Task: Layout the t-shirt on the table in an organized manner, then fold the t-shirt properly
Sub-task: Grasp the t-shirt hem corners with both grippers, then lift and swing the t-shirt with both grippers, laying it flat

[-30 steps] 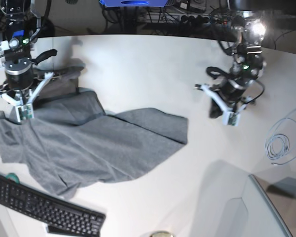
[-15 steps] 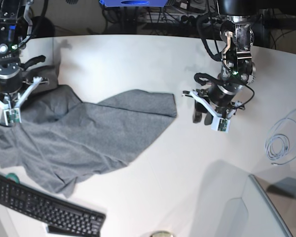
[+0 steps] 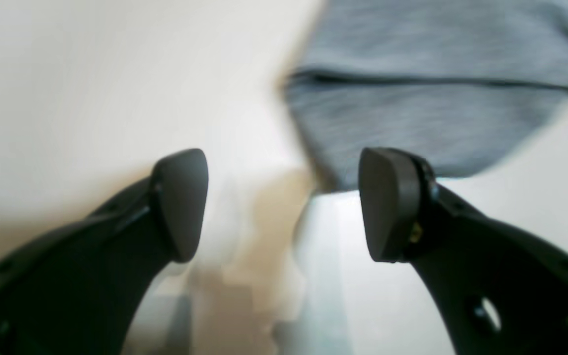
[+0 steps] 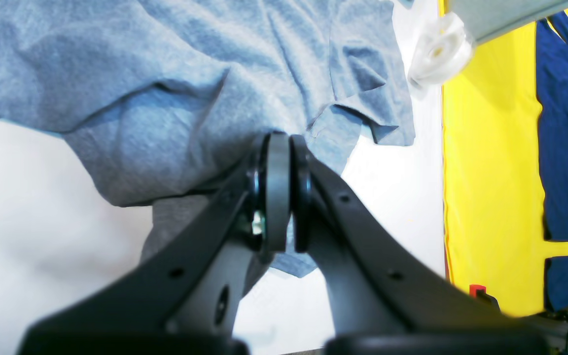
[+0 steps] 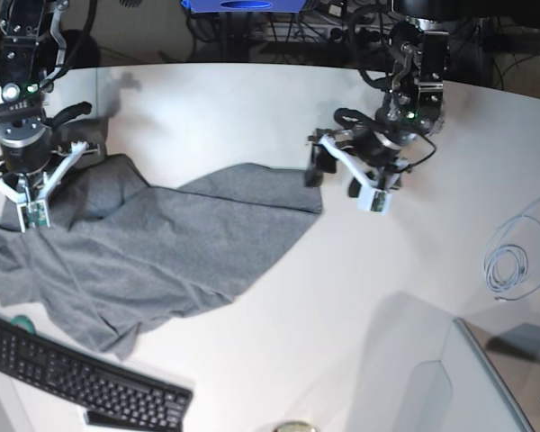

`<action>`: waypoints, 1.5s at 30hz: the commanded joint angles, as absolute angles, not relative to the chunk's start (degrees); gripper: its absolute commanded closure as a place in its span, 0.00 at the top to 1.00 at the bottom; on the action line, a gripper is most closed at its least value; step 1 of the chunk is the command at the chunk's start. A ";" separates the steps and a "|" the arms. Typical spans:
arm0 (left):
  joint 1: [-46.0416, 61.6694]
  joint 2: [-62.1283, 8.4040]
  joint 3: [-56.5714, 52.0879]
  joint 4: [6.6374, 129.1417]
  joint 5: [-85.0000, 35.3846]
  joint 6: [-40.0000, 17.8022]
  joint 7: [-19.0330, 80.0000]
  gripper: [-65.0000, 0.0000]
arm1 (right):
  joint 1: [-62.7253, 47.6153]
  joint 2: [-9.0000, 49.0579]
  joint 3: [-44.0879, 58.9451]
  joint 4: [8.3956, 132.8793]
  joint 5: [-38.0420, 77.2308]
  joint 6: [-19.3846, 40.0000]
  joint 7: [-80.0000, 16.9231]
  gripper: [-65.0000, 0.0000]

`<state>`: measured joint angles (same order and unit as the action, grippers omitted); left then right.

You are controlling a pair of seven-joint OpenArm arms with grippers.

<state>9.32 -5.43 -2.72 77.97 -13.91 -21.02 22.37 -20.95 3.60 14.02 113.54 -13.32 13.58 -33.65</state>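
White table (image 5: 252, 360) bears grey t-shirt (image 5: 144, 252), keyboard (image 5: 81, 378).

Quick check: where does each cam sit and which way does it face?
Base: overhead, looking down on the table; both arms show, t-shirt spread left.
Left wrist: behind the left gripper, open, facing a t-shirt edge.
Right wrist: behind the right gripper, shut on the t-shirt.
Shared: the t-shirt appears in all three.
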 commanded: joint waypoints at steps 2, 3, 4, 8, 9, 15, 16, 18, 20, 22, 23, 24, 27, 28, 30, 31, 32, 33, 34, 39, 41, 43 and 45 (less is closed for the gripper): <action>7.96 -5.76 -1.71 76.97 -15.25 -20.62 20.97 0.70 | -20.70 3.91 14.11 113.80 -13.49 13.41 -32.48 0.00; 7.25 -5.58 -1.36 76.35 -15.16 -20.62 20.97 0.70 | -20.70 3.91 14.11 113.63 -13.49 13.41 -32.48 0.00; 6.73 -5.49 -1.19 75.56 -15.34 -20.62 20.97 0.70 | -20.70 3.91 14.11 113.63 -13.49 13.41 -32.48 0.00; 4.62 -4.44 -0.92 71.87 -15.43 -20.62 20.97 0.70 | -20.70 3.91 14.20 113.54 -13.49 13.41 -32.48 0.00; 4.26 -4.00 -0.92 70.99 -15.16 -20.62 20.97 0.70 | -20.70 4.00 14.20 113.54 -13.49 13.41 -32.48 0.00; 1.71 -3.74 -0.84 66.07 -15.08 -20.70 20.97 0.25 | -20.62 3.91 14.11 113.54 -13.49 13.41 -32.48 0.00; 1.36 -4.18 -0.92 65.80 -15.08 -20.62 20.97 0.10 | -20.62 3.91 14.02 113.54 -13.49 13.41 -32.48 0.00; 0.31 -5.14 -1.54 65.36 -14.99 -20.44 20.97 0.00 | -19.82 3.91 14.02 113.36 -13.49 13.41 -32.48 0.00; -1.71 -7.78 -1.01 64.66 -14.99 -20.44 20.97 0.00 | -18.24 3.91 13.67 110.55 -13.49 13.49 -32.48 0.00; -4.00 -10.07 -1.01 64.40 -14.81 -20.44 20.97 0.00 | -15.52 3.91 12.09 106.68 -13.49 13.49 -32.48 0.00; -4.88 -11.38 -1.01 64.75 -13.93 -20.44 20.97 0.00 | -14.20 4.00 11.38 104.84 -13.49 13.49 -32.48 0.00; -5.85 -12.62 -1.10 65.10 -11.91 -20.35 20.97 0.00 | -12.79 4.09 10.77 103.34 -13.49 13.49 -32.48 0.00; -7.69 -15.25 -1.71 69.23 -2.24 -20.35 20.97 0.00 | -7.96 4.18 8.31 100.79 -13.49 13.49 -32.84 0.00; -7.87 -15.96 -1.71 70.73 1.19 -20.35 20.97 0.00 | -6.46 4.18 7.52 100.53 -13.49 13.49 -32.92 0.00; -8.92 -16.75 -1.80 73.10 8.31 -20.35 20.97 0.00 | -3.12 4.09 5.14 100.35 -13.49 13.49 -33.80 0.00; -9.80 -16.84 -1.80 73.71 10.68 -20.35 20.97 0.00 | -1.27 4.09 4.00 100.35 -13.49 13.49 -34.77 0.00; -10.86 -16.84 -1.80 73.98 13.23 -20.35 20.97 0.00 | 0.57 4.09 2.86 100.18 -13.49 13.49 -35.74 0.00; -12.53 -16.84 -1.80 74.07 15.69 -20.35 20.97 0.00 | 2.86 4.18 1.80 99.65 -13.49 13.49 -36.53 0.00; -14.46 -16.75 -1.80 74.15 17.63 -20.35 21.23 0.00 | 5.32 4.18 1.01 98.95 -13.49 13.49 -37.32 0.00; -25.36 -15.08 -0.92 73.80 24.57 -20.53 21.41 0.00 | 17.63 6.29 0.22 92.09 -13.58 14.02 -37.85 0.00; -30.64 -13.23 -0.75 72.04 27.21 -20.79 21.41 0.00 | 22.55 8.04 0.13 88.66 -13.58 16.22 -37.58 0.00; -36.44 -11.91 1.19 68.53 30.64 -20.62 21.41 0.00 | 28.18 9.63 0.48 85.32 -13.58 18.33 -37.58 0.00; -41.98 -11.30 4.18 65.63 33.01 -20.53 21.41 0.00 | 33.89 12.53 0.57 83.21 -13.67 20.18 -37.58 0.00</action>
<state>-39.94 -10.61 4.67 64.36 32.60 -22.02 22.50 31.53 11.73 0.14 81.82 -12.69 21.15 -39.62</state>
